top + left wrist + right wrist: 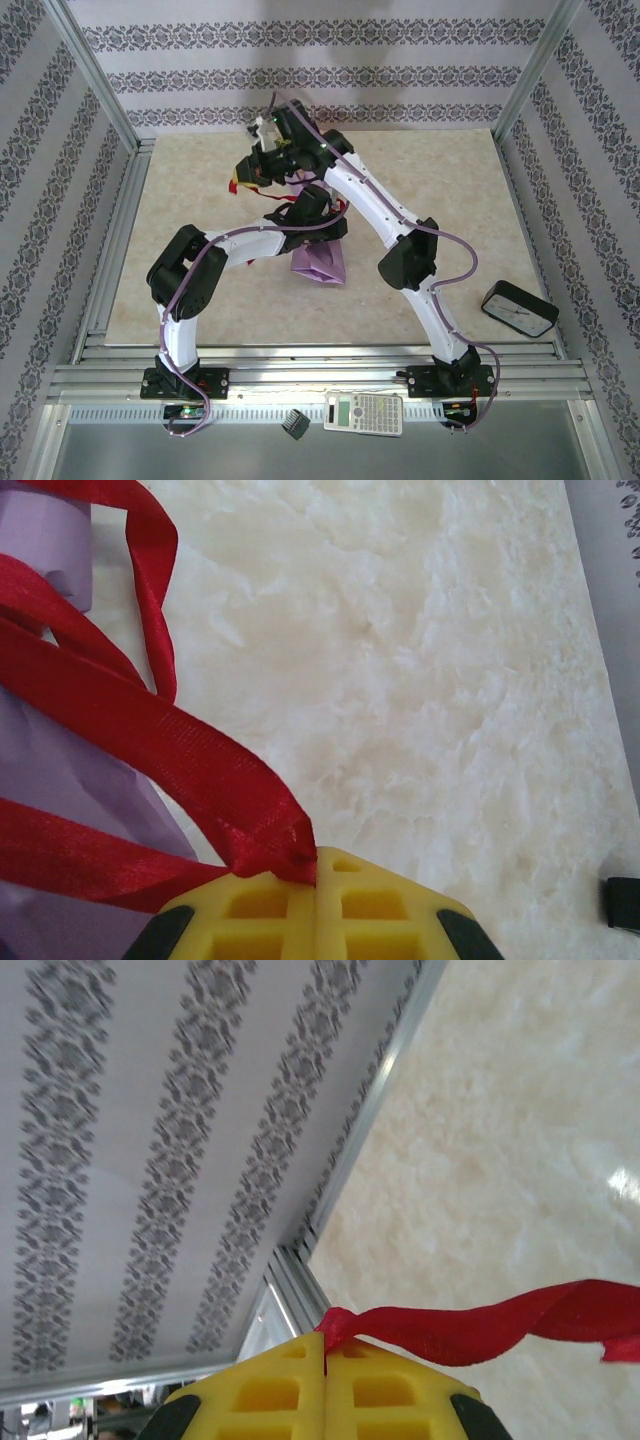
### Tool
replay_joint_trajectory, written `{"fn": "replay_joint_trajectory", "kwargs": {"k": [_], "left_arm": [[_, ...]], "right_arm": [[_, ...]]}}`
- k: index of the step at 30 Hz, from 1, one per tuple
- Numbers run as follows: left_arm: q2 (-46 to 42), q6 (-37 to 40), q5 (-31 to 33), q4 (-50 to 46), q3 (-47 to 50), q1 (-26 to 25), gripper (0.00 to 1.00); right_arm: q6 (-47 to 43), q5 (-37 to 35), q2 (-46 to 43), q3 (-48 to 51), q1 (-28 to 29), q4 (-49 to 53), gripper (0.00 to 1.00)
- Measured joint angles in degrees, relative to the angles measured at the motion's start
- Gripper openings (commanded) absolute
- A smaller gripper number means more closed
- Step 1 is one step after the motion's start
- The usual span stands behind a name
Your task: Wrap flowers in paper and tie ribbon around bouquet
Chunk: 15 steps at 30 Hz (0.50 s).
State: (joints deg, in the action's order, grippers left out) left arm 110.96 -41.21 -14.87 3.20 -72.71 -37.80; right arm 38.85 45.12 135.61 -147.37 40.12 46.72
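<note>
The long, thin, bright red ribbon (150, 730) is soft, light and floppy. It looks a bit slippery too, so it may slide out of a weak pinch. The best place to hold it is near its ends. The left claw (318, 880), with its yellow pads, is squeezing shut on one part of the ribbon, right beside the crinkly lilac purple paper (60, 790). The right claw (325, 1355) is squeezing shut on another part, up near the back wall. The paper is thin and could crush or tear, so gentle tugging looks wise.

From above, the purple paper cone of the bouquet (322, 262) is lying in the middle of the table, partly under both arms. The smooth, cream, marble-look table top (430, 680) is giving little grip, so the cone may slide. Grey and white patterned walls (120, 1160) are standing close around. A black clock (518, 308) is sitting well off to the right, and a calculator (364, 412) is lying on the front rail.
</note>
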Motion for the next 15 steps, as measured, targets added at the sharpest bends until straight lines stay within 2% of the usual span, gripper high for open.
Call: {"fn": "replay_joint_trajectory", "kwargs": {"k": [5, 6, 9, 11, 15], "left_arm": [[0.22, 0.72, 0.61, -1.27, -0.09, 0.0, 0.0], [0.35, 0.72, 0.61, -1.38, -0.09, -0.02, 0.0], [0.61, 0.72, 0.76, -1.64, -0.09, -0.48, 0.0], [0.68, 0.7, 0.55, -1.79, -0.09, -0.9, 0.0], [0.68, 0.68, 0.33, -1.79, -0.09, -1.2, 0.0]], "right_arm": [[-3.63, 0.28, -2.95, 9.77, 2.19, 2.58, 0.0], [-4.7, 0.22, -3.61, 11.13, 2.54, 3.37, 0.03], [-7.78, -0.07, -4.59, 12.02, 2.8, 5.4, 0.39], [-9.81, -0.33, -5.31, 12.02, 2.8, 6.64, 0.53], [-12.07, -1.92, -6.6, 10.75, 2.73, 8.7, 0.57]]}}
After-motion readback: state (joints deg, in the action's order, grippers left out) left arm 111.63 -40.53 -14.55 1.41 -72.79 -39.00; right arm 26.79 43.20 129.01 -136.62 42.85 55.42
